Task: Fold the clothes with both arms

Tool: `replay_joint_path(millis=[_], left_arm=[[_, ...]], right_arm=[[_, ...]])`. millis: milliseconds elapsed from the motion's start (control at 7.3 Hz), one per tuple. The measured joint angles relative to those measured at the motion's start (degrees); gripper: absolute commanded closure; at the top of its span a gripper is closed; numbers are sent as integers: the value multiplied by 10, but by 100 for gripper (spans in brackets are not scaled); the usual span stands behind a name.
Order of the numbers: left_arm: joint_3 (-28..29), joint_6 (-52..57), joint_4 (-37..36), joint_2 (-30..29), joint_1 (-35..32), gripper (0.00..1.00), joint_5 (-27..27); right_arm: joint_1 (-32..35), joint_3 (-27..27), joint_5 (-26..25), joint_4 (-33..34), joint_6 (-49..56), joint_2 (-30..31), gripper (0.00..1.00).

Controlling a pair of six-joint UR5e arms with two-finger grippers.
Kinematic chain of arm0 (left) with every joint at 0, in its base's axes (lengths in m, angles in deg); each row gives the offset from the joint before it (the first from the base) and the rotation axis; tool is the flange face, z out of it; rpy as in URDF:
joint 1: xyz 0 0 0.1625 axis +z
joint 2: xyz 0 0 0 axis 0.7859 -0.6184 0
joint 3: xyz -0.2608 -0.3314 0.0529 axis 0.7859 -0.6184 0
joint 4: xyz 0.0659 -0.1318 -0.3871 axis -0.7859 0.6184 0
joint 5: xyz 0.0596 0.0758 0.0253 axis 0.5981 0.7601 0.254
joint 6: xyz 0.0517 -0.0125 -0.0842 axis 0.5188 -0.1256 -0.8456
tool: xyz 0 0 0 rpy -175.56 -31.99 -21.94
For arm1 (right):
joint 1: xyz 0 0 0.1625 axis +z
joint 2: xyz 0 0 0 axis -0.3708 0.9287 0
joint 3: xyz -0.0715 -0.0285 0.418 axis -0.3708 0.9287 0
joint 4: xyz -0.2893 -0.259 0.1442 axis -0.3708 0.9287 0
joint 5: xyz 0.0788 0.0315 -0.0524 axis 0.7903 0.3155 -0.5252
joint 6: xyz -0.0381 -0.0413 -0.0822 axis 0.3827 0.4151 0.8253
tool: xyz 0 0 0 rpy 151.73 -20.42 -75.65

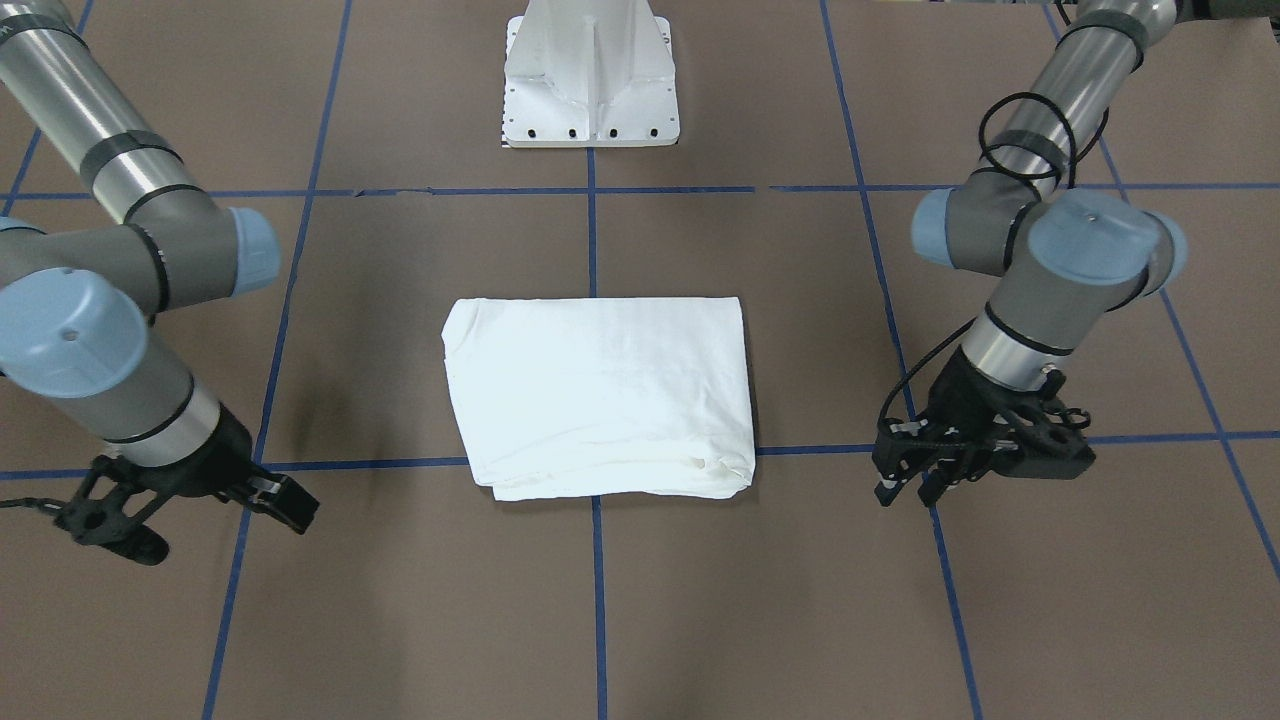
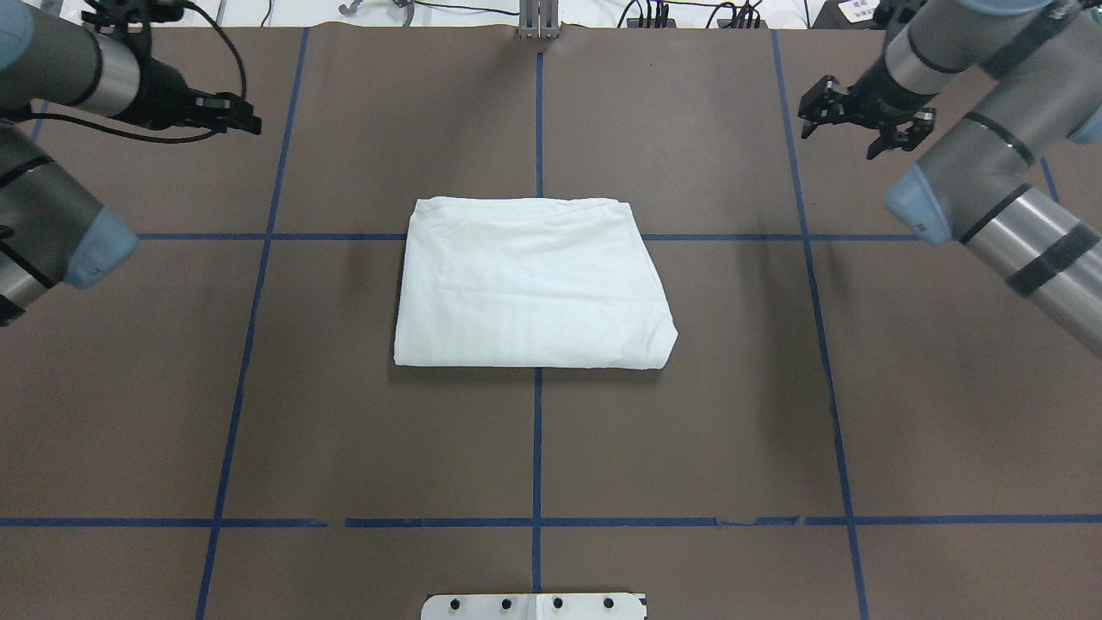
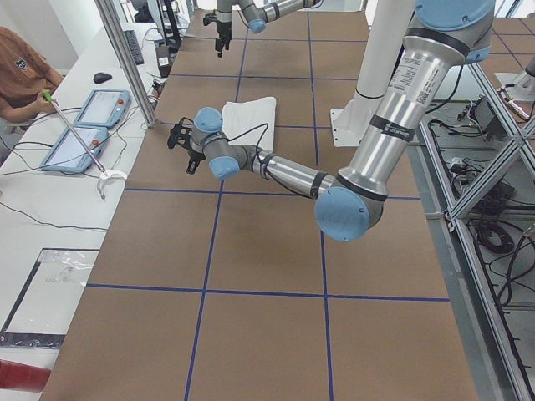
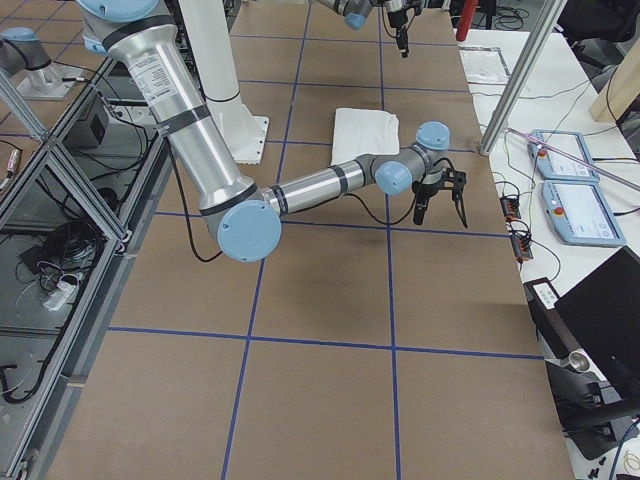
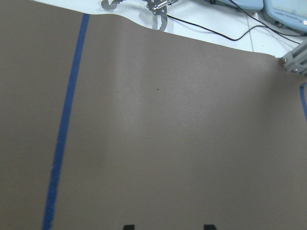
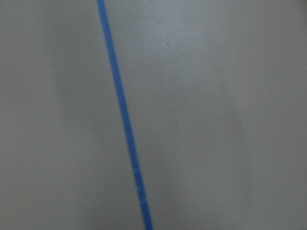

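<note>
Lying folded at the table (image 2: 732, 413) centre, white T-shirt (image 2: 529, 284), left gripper (image 1: 905, 488) spread, right gripper (image 2: 848, 131) spread, both near the edge opposite the robot

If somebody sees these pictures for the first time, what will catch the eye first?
First the white folded T-shirt, lying in the middle of the brown table with its blue tape grid. Then the two arms at either side, the left gripper and the right gripper both open and well clear of the cloth.
</note>
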Motion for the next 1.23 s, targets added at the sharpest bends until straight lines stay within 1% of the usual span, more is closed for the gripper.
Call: replay_joint_path(millis=[137,274,411,548,685,822,958,1232], left_arm=[[-3,98,-4,28,-45,42,-30],[-2,197,-22,50,-93,34,-60],[-2,283,-62,61,-135,23,-81],[-3,347,-115,65,-167,0,-90],[-5,383,-163,67,-190,0,-96],[-6,398,-191,68,-206,0,-101],[-9,403,-203,72,-214,0,-104],[-10,401,-214,80,-217,0,-105]], right_arm=[[40,-4,26,1,73,27,0],[76,-8,42,2,150,59,0],[103,-9,48,8,222,86,0],[127,-10,51,35,297,104,0],[150,-14,50,77,373,116,0],[172,-23,47,105,432,133,0],[193,-36,48,120,469,156,0],[216,-84,48,142,499,211,0]])
